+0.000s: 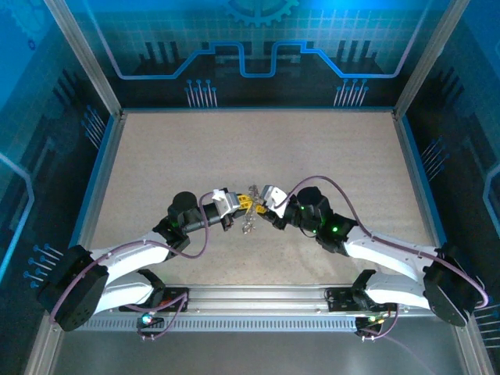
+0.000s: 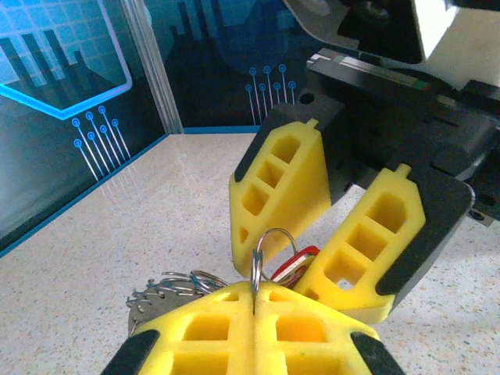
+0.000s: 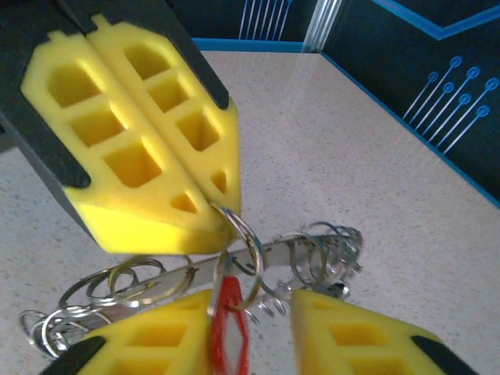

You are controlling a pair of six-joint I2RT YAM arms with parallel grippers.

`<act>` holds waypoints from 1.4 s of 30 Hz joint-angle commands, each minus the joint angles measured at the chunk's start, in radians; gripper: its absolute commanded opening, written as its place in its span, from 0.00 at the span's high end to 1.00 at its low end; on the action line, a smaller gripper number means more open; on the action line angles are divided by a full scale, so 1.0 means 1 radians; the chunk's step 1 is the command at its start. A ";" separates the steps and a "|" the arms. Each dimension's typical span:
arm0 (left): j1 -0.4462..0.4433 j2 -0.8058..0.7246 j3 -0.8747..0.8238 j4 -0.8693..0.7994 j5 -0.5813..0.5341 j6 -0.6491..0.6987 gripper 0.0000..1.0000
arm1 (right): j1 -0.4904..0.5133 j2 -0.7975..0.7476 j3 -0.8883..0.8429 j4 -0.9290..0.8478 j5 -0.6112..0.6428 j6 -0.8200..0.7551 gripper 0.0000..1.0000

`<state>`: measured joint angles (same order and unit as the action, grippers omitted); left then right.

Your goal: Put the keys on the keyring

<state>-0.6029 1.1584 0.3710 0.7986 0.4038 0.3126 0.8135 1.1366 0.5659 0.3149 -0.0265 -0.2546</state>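
**Fig.** The left gripper (image 2: 254, 293) is shown shut on a small silvery split ring (image 2: 267, 244). The tiny red-headed metal key (image 3: 228, 332) appears to be hung from it. The right gripper (image 3: 248, 306) is seen open astride the key. The thin dark round keyring (image 3: 312, 254), fringed with silvery pieces, is found just below, over the speckled beige counter (image 1: 250, 156). The parts are judged light, stiff and slippery. The key is best pinched by its flat red head.

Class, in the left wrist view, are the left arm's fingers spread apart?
No, the left fingers are pressed together, pinching a small silvery ring.
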 commanded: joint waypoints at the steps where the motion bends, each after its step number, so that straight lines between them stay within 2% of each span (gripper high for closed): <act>1: 0.004 -0.016 -0.001 0.054 -0.001 -0.007 1.00 | 0.008 -0.032 -0.018 -0.008 0.037 -0.011 0.70; 8: 0.004 -0.010 -0.004 0.064 0.003 -0.012 1.00 | 0.008 -0.046 -0.026 0.003 -0.021 -0.026 0.95; 11: 0.005 -0.017 -0.010 0.068 0.000 -0.011 1.00 | 0.008 -0.053 -0.024 -0.013 -0.028 -0.039 1.00; 14: 0.005 -0.027 -0.016 0.080 0.008 -0.021 1.00 | -0.012 -0.061 -0.026 -0.039 -0.030 -0.030 1.00; 22: 0.003 -0.047 -0.011 0.085 0.063 -0.042 1.00 | -0.080 -0.015 0.040 -0.201 -0.232 -0.056 1.00; 25: 0.001 -0.045 -0.015 0.107 0.079 -0.041 1.00 | -0.079 0.035 0.076 -0.249 -0.249 -0.068 1.00; 31: -0.008 -0.015 -0.026 0.163 0.111 -0.061 1.00 | -0.077 0.052 0.102 -0.234 -0.278 -0.083 1.00; 42: -0.013 0.025 -0.039 0.233 0.124 -0.088 1.00 | -0.087 -0.089 0.058 -0.251 -0.210 -0.156 0.75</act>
<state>-0.6071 1.1751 0.3386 0.9379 0.4931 0.2405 0.7383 1.1038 0.6430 0.0761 -0.2531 -0.3805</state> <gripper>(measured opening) 0.052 0.246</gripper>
